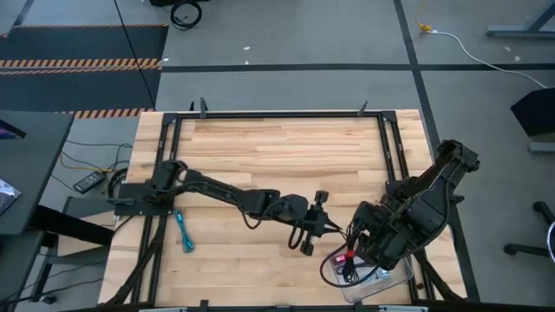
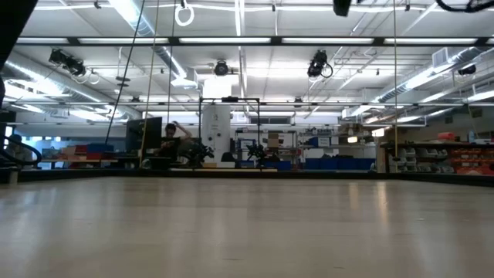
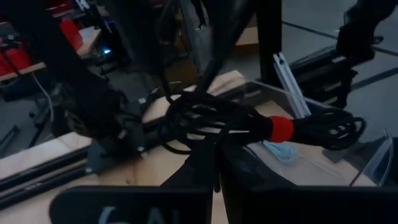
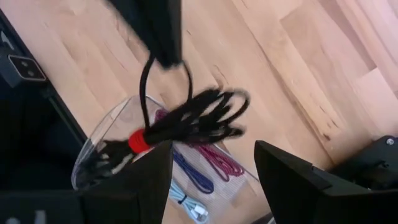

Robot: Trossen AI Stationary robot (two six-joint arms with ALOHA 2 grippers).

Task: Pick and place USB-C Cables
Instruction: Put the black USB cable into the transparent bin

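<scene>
The black-and-red cable [image 4: 186, 118], a black bundle with a red band [image 4: 140, 142], hangs over the clear tray [image 4: 93, 155] at the table's near right. My left gripper [image 1: 332, 229] is shut on it. My right gripper [image 4: 214, 180] is open well above the tray, with its fingers on either side below the bundle. In the tray lie the maroon cable [image 4: 219, 157], the purple cable [image 4: 191, 175] and the pale blue cable [image 4: 186, 202]. The teal cable [image 1: 184, 230] lies flat on the table's near left. My left gripper pinches a loop [image 4: 169, 70] at one end of the black-and-red cable between its two shut fingers [image 4: 163, 37]. The bundle is lifted clear and hangs below the fingertips. Its banded end [image 3: 283, 129] reaches out over the tray.
The tray's wall [image 3: 373, 163] stands well below both grippers, near the table's near right corner. Black frame rails [image 1: 277, 115] run along the table's edges. Bare wood [image 1: 286, 156] spreads across the far half. The low view shows only the tabletop and the room, with a person far off.
</scene>
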